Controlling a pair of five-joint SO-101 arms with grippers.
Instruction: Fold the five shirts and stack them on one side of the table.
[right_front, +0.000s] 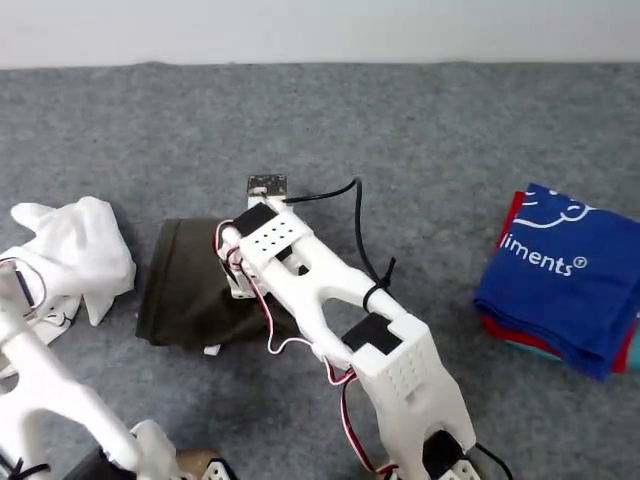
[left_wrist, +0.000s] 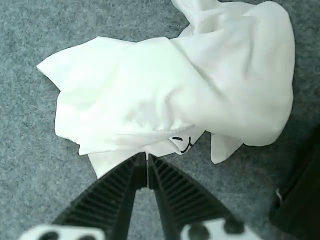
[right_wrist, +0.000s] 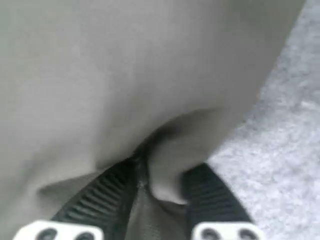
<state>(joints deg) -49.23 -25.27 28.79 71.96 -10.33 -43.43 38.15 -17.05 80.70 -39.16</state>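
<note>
Fingers of right gripper clamped on olive shirt fold (left gripper fingers closed, tips above white shirt).

Crumpled shirt left, spread shirt centre, stack right

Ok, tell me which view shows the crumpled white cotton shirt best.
Left wrist view: the crumpled white cotton shirt lies close, nearly whole. High view: small, far left. Right wrist view: dark olive shirt instead.

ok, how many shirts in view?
5: white shirt crumpled far left; dark shirt centre, pinched in the right tool; blue shirt, red shirt, teal shirt stacked at right. More may hide beneath.
</note>
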